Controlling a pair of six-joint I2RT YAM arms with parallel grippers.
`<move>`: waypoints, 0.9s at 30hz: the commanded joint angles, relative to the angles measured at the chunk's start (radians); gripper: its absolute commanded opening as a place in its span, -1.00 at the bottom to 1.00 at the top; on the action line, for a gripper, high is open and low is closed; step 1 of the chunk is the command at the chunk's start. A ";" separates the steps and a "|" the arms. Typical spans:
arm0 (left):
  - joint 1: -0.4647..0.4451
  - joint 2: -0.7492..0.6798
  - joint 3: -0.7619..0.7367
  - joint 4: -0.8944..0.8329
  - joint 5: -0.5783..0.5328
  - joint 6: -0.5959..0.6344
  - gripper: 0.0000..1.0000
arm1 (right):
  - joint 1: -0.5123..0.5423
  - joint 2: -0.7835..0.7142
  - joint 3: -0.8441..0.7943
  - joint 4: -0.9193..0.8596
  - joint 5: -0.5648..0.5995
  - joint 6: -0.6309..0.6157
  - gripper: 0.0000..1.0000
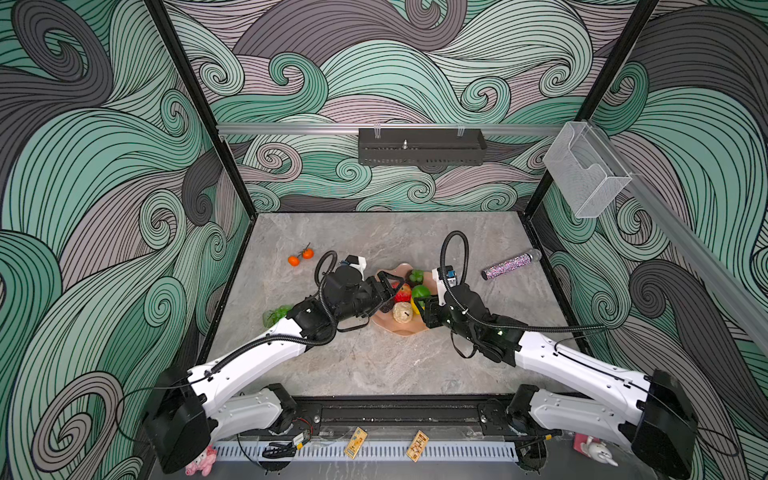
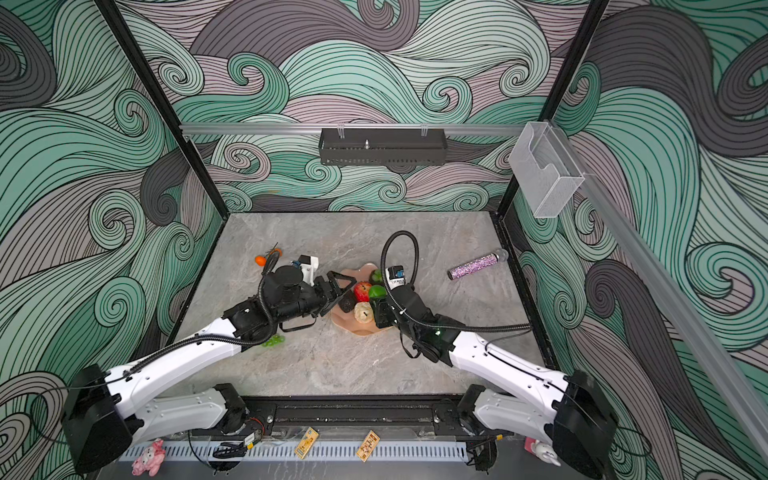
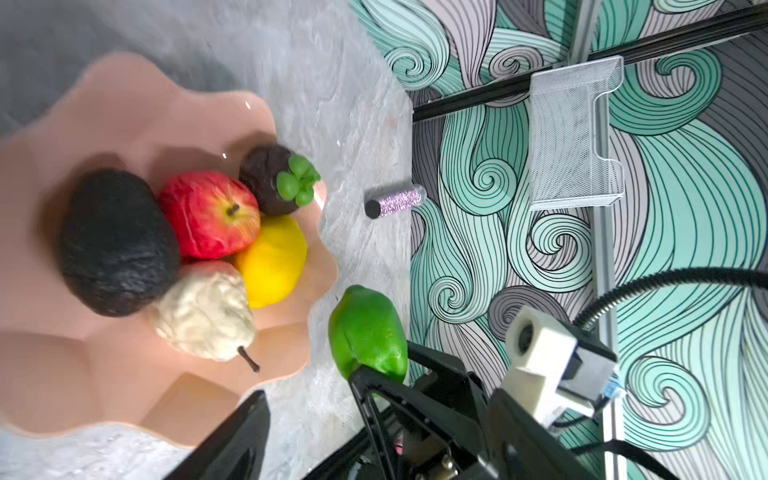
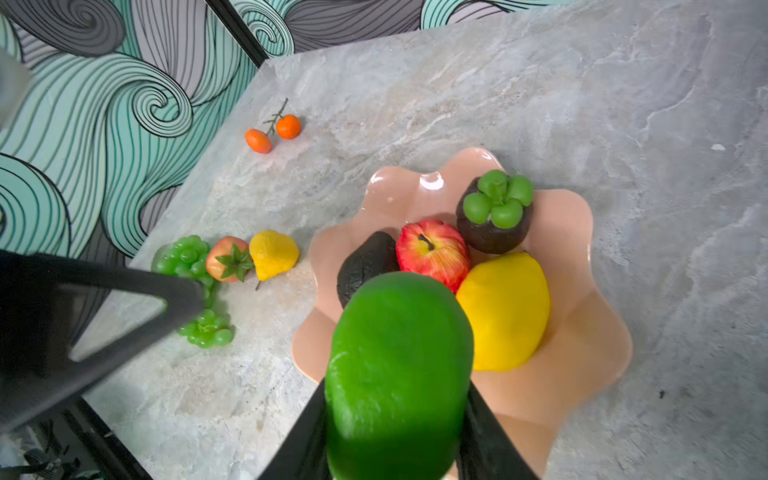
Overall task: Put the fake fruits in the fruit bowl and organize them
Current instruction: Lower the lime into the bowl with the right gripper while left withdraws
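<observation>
The salmon fruit bowl [image 1: 404, 331] [image 4: 582, 332] holds a dark avocado [image 3: 116, 245], a red apple [image 3: 212, 216], a yellow lemon [image 4: 505, 311], a beige bumpy fruit [image 3: 203, 311] and a dark round fruit with a green top [image 4: 494, 216]. My right gripper [image 4: 397, 386] is shut on a green lime [image 4: 399, 365] [image 3: 368, 328], held just above the bowl's rim beside the lemon. My left gripper [image 1: 397, 296] stands open over the bowl's left side, holding nothing. On the table to the left lie green grapes [image 4: 187, 257], a strawberry [image 4: 228, 259], a small yellow fruit [image 4: 272, 253] and two stemmed oranges [image 1: 300, 257].
A glittery purple cylinder [image 1: 509, 266] lies on the table at the right. A clear box [image 1: 586, 170] hangs on the right wall and a black tray [image 1: 419, 145] on the back rail. A pink plush pig [image 1: 201, 461] sits in front of the table's near edge.
</observation>
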 commanded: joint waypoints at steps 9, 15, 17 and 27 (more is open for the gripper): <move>0.231 -0.214 -0.082 -0.316 -0.204 0.364 0.75 | -0.055 0.024 0.075 -0.271 -0.152 -0.082 -0.43; 0.299 -0.254 -0.115 -0.325 -0.197 0.441 0.76 | -0.115 0.118 0.124 -0.332 -0.259 -0.089 -0.44; 0.309 -0.262 -0.125 -0.325 -0.197 0.455 0.76 | -0.119 0.149 0.145 -0.355 -0.262 -0.096 -0.45; 0.351 -0.296 -0.170 -0.328 -0.200 0.485 0.76 | -0.123 0.263 0.207 -0.393 -0.281 -0.087 -0.44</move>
